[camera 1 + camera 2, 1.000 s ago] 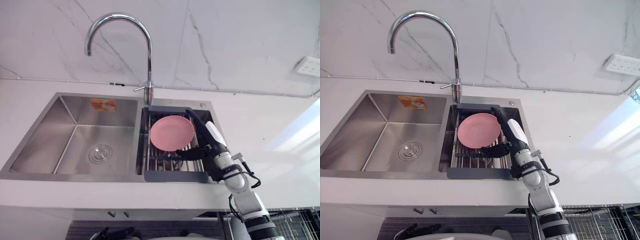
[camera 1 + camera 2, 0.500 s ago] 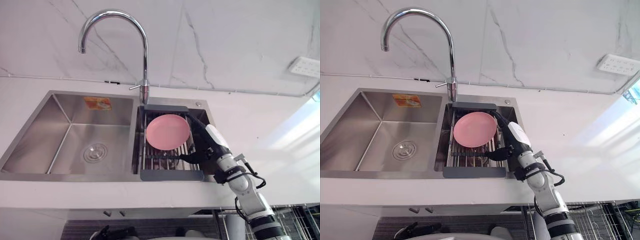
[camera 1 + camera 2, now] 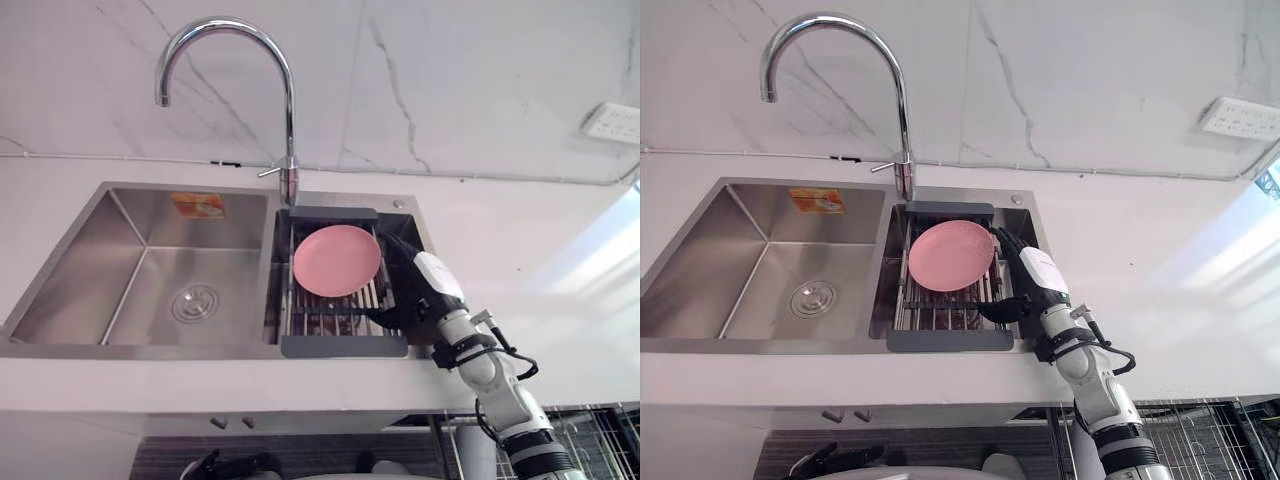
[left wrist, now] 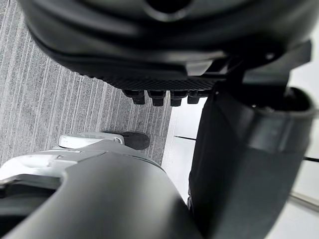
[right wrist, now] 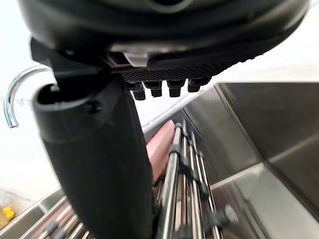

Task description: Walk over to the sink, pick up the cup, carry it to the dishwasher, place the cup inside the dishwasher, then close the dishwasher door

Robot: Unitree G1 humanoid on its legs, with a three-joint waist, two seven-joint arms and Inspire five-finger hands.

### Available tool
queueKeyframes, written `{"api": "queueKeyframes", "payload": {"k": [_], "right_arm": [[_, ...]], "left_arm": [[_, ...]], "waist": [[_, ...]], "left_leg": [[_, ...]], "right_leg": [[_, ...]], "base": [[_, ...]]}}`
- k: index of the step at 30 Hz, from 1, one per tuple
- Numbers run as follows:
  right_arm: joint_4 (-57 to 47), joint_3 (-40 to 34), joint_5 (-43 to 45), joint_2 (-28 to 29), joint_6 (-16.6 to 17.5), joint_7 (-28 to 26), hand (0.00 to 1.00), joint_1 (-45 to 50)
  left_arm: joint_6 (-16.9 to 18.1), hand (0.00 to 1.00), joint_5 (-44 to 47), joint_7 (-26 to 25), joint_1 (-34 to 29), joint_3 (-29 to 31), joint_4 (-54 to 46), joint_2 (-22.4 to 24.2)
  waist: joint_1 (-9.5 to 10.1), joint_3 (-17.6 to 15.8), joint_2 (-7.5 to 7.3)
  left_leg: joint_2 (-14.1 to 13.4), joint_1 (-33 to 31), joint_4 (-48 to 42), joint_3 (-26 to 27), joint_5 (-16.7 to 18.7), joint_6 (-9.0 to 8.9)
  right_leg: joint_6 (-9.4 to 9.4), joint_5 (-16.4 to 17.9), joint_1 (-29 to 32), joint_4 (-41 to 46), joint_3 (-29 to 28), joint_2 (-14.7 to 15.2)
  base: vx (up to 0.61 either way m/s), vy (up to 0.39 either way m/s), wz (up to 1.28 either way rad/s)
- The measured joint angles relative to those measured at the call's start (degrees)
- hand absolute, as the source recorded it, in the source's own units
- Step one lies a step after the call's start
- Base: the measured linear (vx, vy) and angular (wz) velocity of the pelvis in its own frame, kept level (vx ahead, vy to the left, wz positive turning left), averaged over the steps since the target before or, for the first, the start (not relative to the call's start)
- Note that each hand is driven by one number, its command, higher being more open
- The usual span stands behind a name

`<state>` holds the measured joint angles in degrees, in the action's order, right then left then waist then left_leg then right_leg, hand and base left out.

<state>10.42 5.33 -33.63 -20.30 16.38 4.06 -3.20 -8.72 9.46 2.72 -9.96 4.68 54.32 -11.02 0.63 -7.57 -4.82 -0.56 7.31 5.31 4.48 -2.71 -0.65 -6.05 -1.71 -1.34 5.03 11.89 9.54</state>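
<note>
I'm looking down into a kitchen: a steel double sink (image 3: 90, 270) under a tall curved tap (image 3: 290, 110), a dish rack (image 3: 345, 347) holding a pink plate (image 3: 337, 260), a white counter (image 3: 520, 260) and a marble wall (image 3: 450, 80).

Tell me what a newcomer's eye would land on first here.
The round pink plate stands out most, resting on the wire draining rack set in the right basin of the stainless steel double sink. Next comes the tall curved chrome tap, rising behind the sink's divider against the white marble wall. The robot's right hand is in the rack, its fingers straight beside the plate's right edge.
</note>
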Motion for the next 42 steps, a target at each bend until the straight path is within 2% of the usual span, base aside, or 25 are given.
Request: {"api": "queueKeyframes", "payload": {"k": [10, 30, 39, 40, 42], "right_arm": [[5.28, 1.69, -2.84, 2.08, -5.03, 4.37, 1.0, -2.93], [9.89, 2.92, -4.12, 3.12, -10.1, 8.54, 1.0, -7.95], [11.34, 2.98, -4.1, 4.32, -11.33, 10.54, 1.0, -8.31], [11.48, 3.15, -4.12, 4.44, -11.33, 10.82, 0.0, -8.31], [11.58, 3.75, -4.24, 4.44, -11.32, 11.33, 0.0, -8.49]], "left_arm": [[-0.04, 1.0, 0.0, 0.08, 0.1, -0.04, -0.16, 0.09], [-0.04, 1.0, -0.01, 0.08, 0.29, 0.03, -1.69, 0.28], [-0.02, 1.0, -0.58, 0.11, 0.27, 0.03, -1.77, 0.34], [-0.01, 1.0, -0.58, 0.11, 0.25, 0.03, -1.83, 0.39], [0.05, 1.0, -0.59, 0.11, 0.23, 0.03, -2.08, 0.46]], "waist": [[0.49, -0.03, 0.03], [2.95, -1.28, -0.12], [2.93, -1.43, 0.12], [3.0, -1.48, 0.18], [3.12, -1.55, 0.3]], "left_leg": [[1.42, -0.16, 0.0, -1.3, -0.18, 0.57], [1.86, -0.46, 0.0, -3.97, -0.27, 0.82], [0.79, -0.32, 0.01, -5.49, -0.12, 1.06], [0.54, -0.31, 0.01, -5.61, -0.15, 1.01], [0.26, -0.32, 0.01, -5.73, -0.16, 0.98]], "right_leg": [[-1.08, -0.02, -0.79, -0.21, 1.15, 1.53], [-1.74, 0.4, -2.04, -0.2, 3.98, 2.21], [-1.69, 0.34, -1.95, 1.95, 5.31, 1.65], [-1.66, 0.32, -1.93, 2.18, 5.49, 1.46], [-1.61, 0.28, -1.91, 2.19, 5.55, 1.22]], "base": [[0.01, 0.017, 0.08], [0.01, -0.006, 0.07], [-0.01, -0.018, 0.07], [-0.01, -0.027, 0.08], [0.0, -0.011, 0.02]]}}
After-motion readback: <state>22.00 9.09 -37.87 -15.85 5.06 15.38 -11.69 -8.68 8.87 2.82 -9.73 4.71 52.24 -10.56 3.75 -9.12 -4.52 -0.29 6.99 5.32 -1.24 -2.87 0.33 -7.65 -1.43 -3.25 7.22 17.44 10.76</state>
